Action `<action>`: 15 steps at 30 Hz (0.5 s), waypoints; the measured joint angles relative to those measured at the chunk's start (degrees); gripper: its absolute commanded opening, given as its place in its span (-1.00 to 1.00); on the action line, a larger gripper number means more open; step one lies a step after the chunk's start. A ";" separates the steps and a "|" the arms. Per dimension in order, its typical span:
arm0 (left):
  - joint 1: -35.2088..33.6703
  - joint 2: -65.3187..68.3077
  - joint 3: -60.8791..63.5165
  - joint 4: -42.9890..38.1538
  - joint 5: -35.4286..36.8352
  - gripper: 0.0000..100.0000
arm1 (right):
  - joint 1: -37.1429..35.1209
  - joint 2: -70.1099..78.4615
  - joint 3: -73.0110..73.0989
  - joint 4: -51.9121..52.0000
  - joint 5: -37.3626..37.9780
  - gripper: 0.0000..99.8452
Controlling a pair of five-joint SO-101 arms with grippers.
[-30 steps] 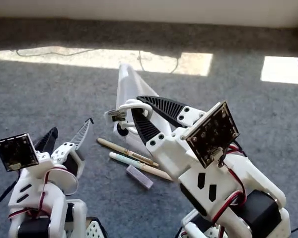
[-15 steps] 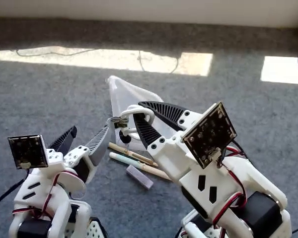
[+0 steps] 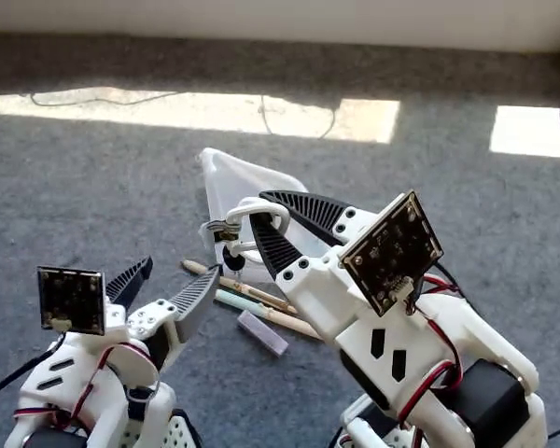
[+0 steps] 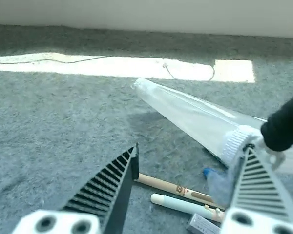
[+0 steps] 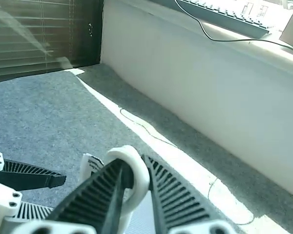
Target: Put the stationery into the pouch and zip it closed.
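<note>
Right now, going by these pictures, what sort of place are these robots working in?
Probably an office or a room at home: short grey carpet underneath, a plain white wall, and a dark computer keyboard with its cable on the ledge above that wall.

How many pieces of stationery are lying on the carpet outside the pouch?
3: a beige pen nearest the pouch, a pale green pen beside it, a lilac eraser beside the pen. The right arm covers some carpet, so more may be hidden.

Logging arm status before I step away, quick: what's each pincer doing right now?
Left pincer: open, holding nothing.
Right pincer: closed on the pouch's white loop.
</note>
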 measured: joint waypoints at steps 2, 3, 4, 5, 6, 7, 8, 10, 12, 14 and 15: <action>2.55 0.00 0.00 0.18 -0.53 -0.38 | 0.00 0.00 0.00 0.00 0.00 -0.99; 3.52 0.00 0.00 0.18 -0.62 -0.38 | 0.00 0.00 0.00 0.00 0.00 -0.99; 4.22 0.00 0.18 0.18 -0.70 -0.38 | 0.00 0.00 0.00 0.00 0.00 -0.99; 4.66 0.00 0.79 0.09 -0.70 -0.38 | 0.00 0.00 0.00 0.00 0.00 -0.99; 4.84 0.00 1.67 -0.18 -0.70 -0.39 | 0.00 0.00 0.00 0.00 0.00 -0.99; 4.84 0.00 2.81 -0.97 -0.70 -0.39 | 0.00 0.00 0.00 0.00 0.00 -0.99; 4.84 0.00 4.04 -1.93 -0.70 -0.39 | 0.00 0.00 0.00 0.09 0.00 -0.99; 4.40 0.00 6.42 -3.87 -0.70 -0.39 | 0.00 0.00 0.00 1.05 0.00 -0.99; 2.81 0.00 7.82 -5.54 -0.70 -0.39 | 0.00 0.00 0.00 2.11 0.00 -0.99; 0.70 0.00 8.00 -6.33 -0.70 -0.39 | -0.18 0.00 0.00 2.73 0.00 -0.99; -0.18 0.00 8.00 -6.51 -0.70 -0.39 | -0.18 0.00 0.00 2.73 0.00 -0.99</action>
